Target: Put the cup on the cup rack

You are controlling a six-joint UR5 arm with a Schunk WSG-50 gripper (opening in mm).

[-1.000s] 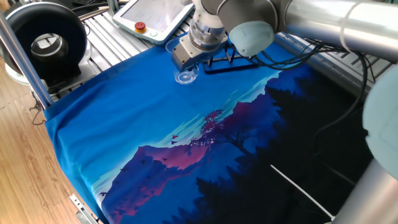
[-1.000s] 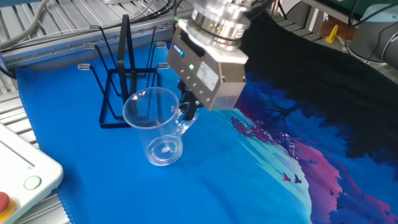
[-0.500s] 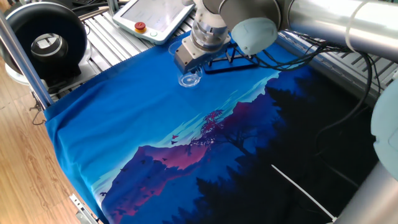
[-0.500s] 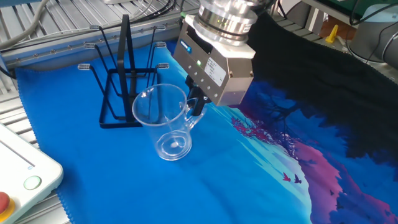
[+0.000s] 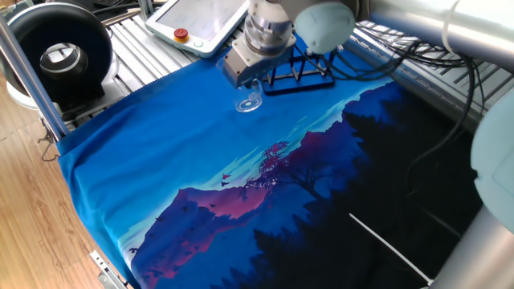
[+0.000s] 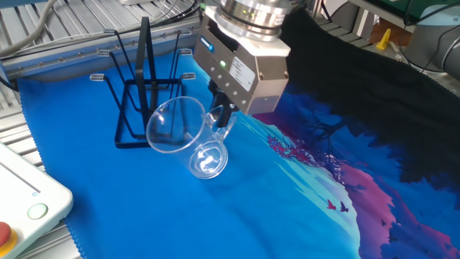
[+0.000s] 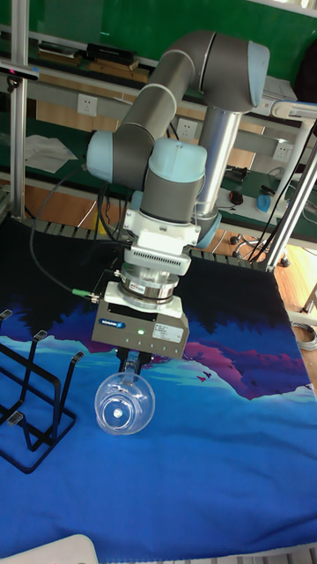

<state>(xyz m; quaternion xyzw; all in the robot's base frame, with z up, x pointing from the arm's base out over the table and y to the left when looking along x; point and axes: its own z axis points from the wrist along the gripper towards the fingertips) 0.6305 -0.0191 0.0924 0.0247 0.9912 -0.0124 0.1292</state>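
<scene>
Since a moment ago the cup (image 6: 188, 138) has tipped over more, so now its open mouth points sideways toward the cup rack (image 6: 141, 86) and its thick bottom points the other way. It has also come up off the blue cloth (image 6: 144, 216) a little. The hand (image 6: 221, 119) is closed on the cup's handle, with the fingers pinched tight on it. The cup is clear glass and it has nothing in it. In the tall fixed view you can look right at its round bottom (image 7: 121, 406), hanging under the hand (image 7: 132, 362). The cup rack (image 7: 33, 397) is black wire with thin pegs sticking up, and it stands near the far edge of the counter. No cup hangs on any peg. The mouth of the cup is just beside the rack, but I cannot tell if they touch. In one fixed view the cup (image 5: 249, 101) is under the hand (image 5: 249, 84), with the rack (image 5: 301, 71) close behind it. A white pad with a red button (image 5: 201, 20) lies past the far edge of the cloth, near the rack. A big black round thing (image 5: 58, 52) sits off by the corner, well apart. Most of the cloth toward the near edge is bare.
</scene>
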